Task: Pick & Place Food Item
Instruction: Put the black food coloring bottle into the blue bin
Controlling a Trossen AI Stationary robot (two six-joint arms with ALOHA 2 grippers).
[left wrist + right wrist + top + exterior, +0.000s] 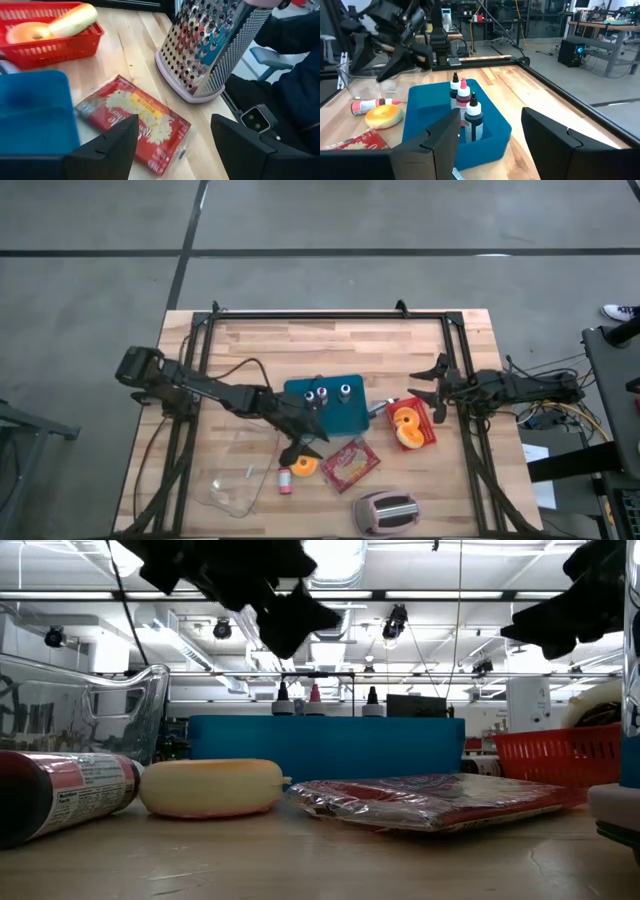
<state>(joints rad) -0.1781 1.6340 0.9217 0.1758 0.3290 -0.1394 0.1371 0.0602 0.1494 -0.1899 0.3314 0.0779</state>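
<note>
A red food packet (350,463) lies flat on the wooden table, also seen in the left wrist view (135,117) and the low view (430,798). A yellow round food item (303,467) lies flat to the packet's left, next to a small tube (284,480). My left gripper (306,443) hovers open above the table, just left of the packet, with nothing between its fingers (107,145). My right gripper (430,387) stands open at the table's right side, beyond the red basket (428,428), and holds nothing.
A blue box (330,405) with three small bottles stands at the centre. The red basket holds an orange ring and a second, tilted one (75,19). A metal grater (385,513) lies near the front edge, and a clear glass dish (232,488) sits at the front left.
</note>
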